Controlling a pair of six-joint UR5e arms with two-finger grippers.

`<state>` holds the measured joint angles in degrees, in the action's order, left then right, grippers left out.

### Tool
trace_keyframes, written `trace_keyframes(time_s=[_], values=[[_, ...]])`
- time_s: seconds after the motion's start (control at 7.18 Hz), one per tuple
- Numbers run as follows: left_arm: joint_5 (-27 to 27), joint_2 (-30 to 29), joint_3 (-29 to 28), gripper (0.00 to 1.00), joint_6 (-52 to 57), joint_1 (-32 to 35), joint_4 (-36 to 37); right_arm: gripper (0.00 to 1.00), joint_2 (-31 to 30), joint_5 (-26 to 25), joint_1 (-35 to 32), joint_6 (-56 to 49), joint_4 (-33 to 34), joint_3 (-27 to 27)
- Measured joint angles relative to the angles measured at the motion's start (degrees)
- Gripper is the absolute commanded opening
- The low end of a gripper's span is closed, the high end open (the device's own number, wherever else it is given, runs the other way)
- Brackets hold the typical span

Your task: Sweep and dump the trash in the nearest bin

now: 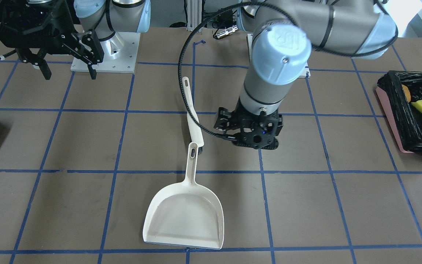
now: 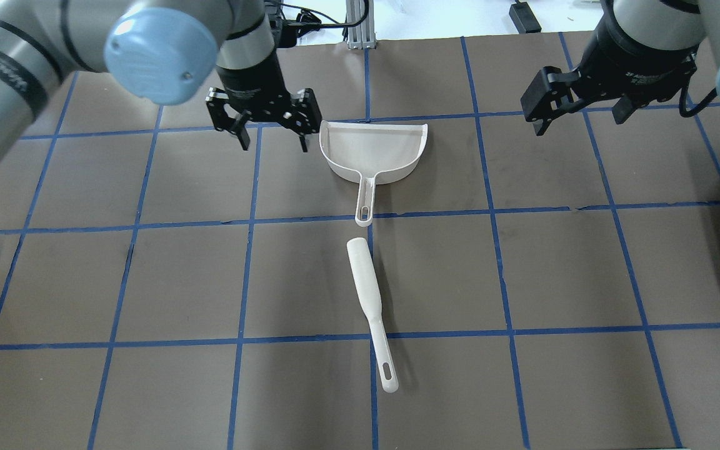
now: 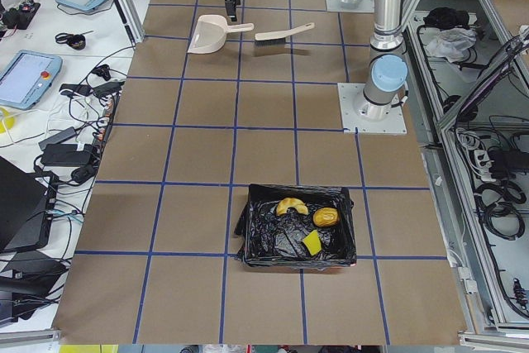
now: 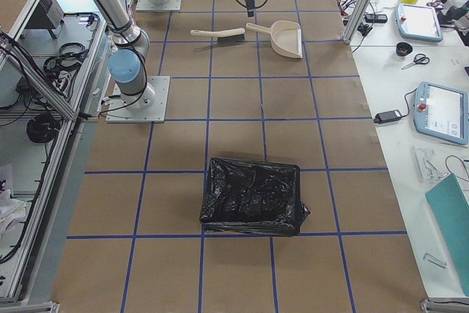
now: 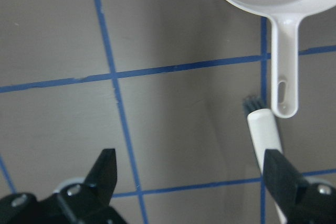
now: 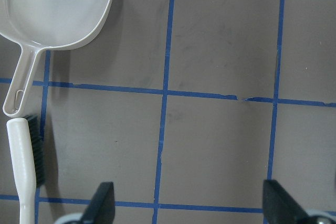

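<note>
While I hover, left gripper point(image 2: 272, 145): jaws released, empty
right gripper point(image 1: 69, 75): jaws released, empty
trash point(image 1: 421, 105): inside bin point(image 1: 389, 113), my left

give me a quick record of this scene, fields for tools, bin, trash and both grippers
dustpan: empty, flat on the table
brush: lying on the table, bristle end by the dustpan handle
bin: pink, black bag liner
trash: golden lumps and a yellow wedge, inside the bin
left gripper: open, empty, beside the dustpan
right gripper: open, empty
</note>
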<state>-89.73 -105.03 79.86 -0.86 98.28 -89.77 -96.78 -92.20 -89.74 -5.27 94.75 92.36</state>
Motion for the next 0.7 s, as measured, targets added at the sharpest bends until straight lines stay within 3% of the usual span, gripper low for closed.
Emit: trace_keyframes(time_s=[0.28, 0.7], values=[[-3.15, 5.58, -0.05, 1.00, 7.41, -5.56, -3.34, 1.00, 0.00, 0.00, 0.00, 0.00, 0.00, 0.01], [-2.93, 11.01, 1.21, 1.00, 11.10, -12.21, -6.95, 1.00, -0.05, 0.00, 0.00, 0.00, 0.00, 0.31]])
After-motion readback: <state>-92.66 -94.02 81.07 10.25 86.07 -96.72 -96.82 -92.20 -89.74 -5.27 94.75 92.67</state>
